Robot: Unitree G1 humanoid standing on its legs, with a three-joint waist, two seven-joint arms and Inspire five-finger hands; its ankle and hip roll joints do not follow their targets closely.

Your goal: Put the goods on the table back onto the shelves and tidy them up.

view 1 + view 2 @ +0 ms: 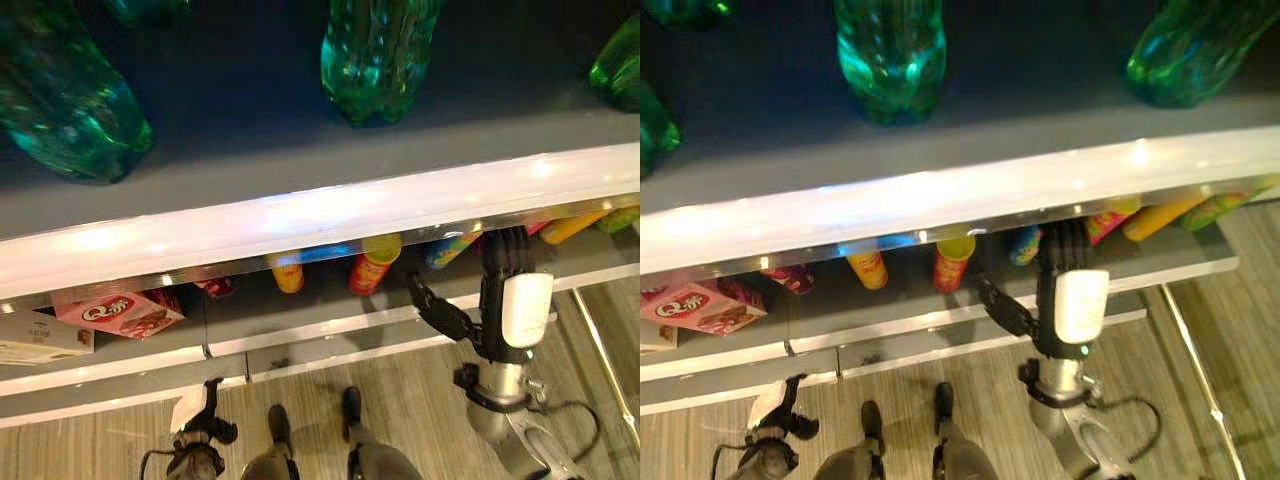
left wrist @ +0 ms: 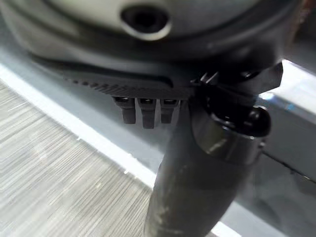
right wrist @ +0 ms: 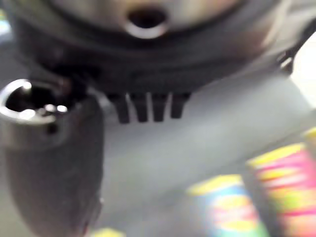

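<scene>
now: right hand (image 1: 513,310) at lower shelf (image 1: 330,320), fingers straight | left hand (image 1: 200,425) low, fingers unclear

The right robot hand (image 1: 505,290) has its fingertips hidden under the upper shelf edge (image 1: 300,225).

Green bottles (image 1: 377,55) stood on the dark upper shelf (image 1: 250,140). On the grey lower shelf (image 1: 300,310) sat a pink box (image 1: 118,312), a white carton (image 1: 40,337) and yellow-topped cans (image 1: 375,262).
</scene>
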